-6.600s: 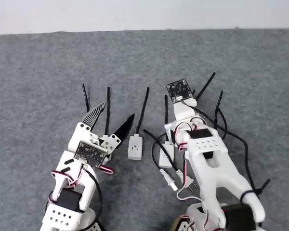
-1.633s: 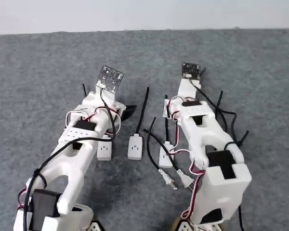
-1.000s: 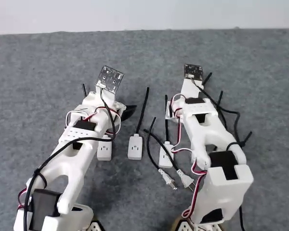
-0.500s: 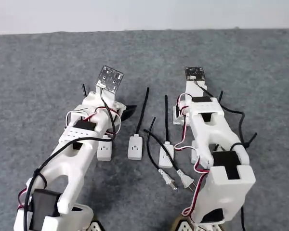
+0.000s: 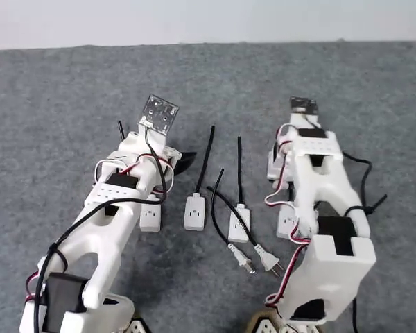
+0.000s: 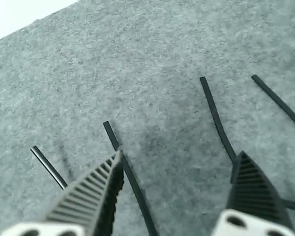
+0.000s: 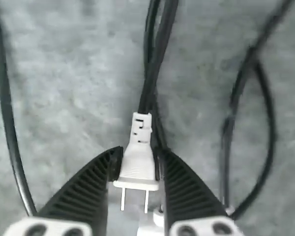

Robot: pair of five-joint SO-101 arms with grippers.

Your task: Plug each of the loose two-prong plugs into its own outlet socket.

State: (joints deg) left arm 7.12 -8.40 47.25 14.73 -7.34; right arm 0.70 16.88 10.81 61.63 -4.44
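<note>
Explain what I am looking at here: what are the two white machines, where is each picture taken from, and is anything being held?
These are two small white robot arms, side by side on a grey mat. The high view looks down on both: the left arm and the right arm. The other two pictures come from cameras on the wrists, each looking along its own gripper. On the mat lie white outlet sockets with black cords, and two loose plugs between the arms. The left gripper is open above the far ends of the cords and holds nothing. The right gripper is closed on a white two-prong plug, with one black finger against each side.
</note>
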